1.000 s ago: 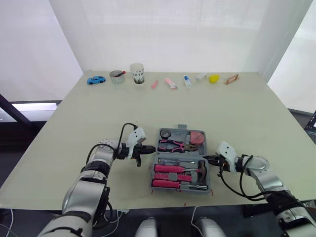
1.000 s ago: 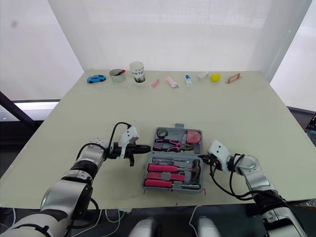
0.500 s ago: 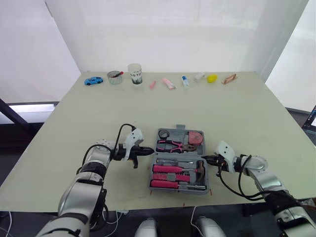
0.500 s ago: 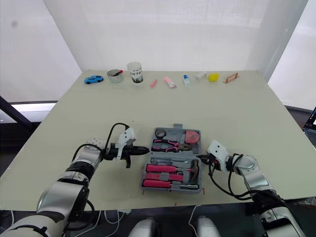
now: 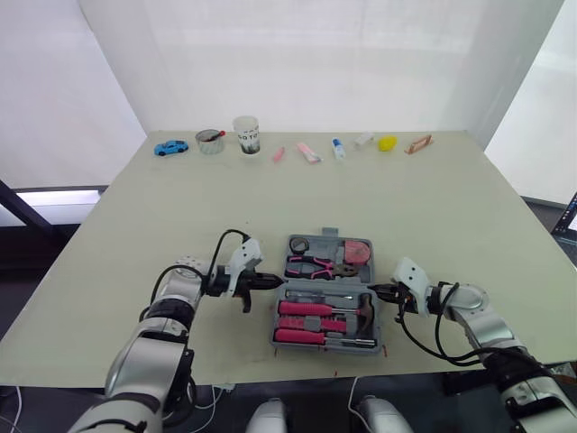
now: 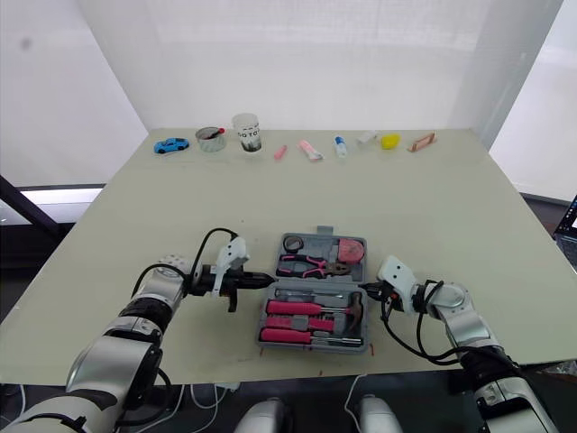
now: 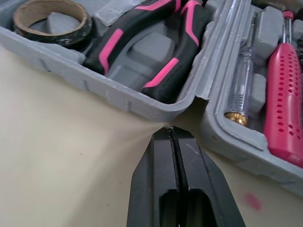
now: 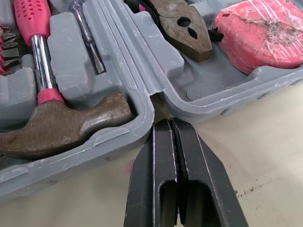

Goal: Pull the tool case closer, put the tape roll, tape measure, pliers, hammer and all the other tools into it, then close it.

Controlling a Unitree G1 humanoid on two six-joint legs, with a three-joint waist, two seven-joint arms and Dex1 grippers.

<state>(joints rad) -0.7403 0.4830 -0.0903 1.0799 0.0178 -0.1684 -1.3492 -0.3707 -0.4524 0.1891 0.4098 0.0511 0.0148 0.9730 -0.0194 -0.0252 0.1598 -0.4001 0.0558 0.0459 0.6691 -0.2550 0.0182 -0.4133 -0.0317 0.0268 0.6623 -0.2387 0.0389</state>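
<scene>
The grey tool case [image 5: 326, 345] lies open near the table's front edge. Its far half holds the tape roll [image 7: 51, 19], the black-and-pink pliers [image 7: 156, 28] and the pink tape measure [image 8: 258, 28]. Its near half holds the hammer [image 8: 61, 130], a pink-handled driver, a clear-handled screwdriver and a pink bit strip. My left gripper [image 5: 273, 282] is shut and empty, its tip at the hinge notch on the case's left side. On the right side, my right gripper [image 5: 379, 290] is also shut and empty, pointing at the hinge notch there.
Along the table's far edge stand a blue toy car [image 5: 171, 147], a metal bowl [image 5: 213, 141], a cup [image 5: 246, 134], several small tubes and a yellow item [image 5: 389, 142]. The table's front edge runs just below the case.
My left gripper has slid a little nearer along the case's left side, to the hinge. The right gripper and the case have stayed put.
</scene>
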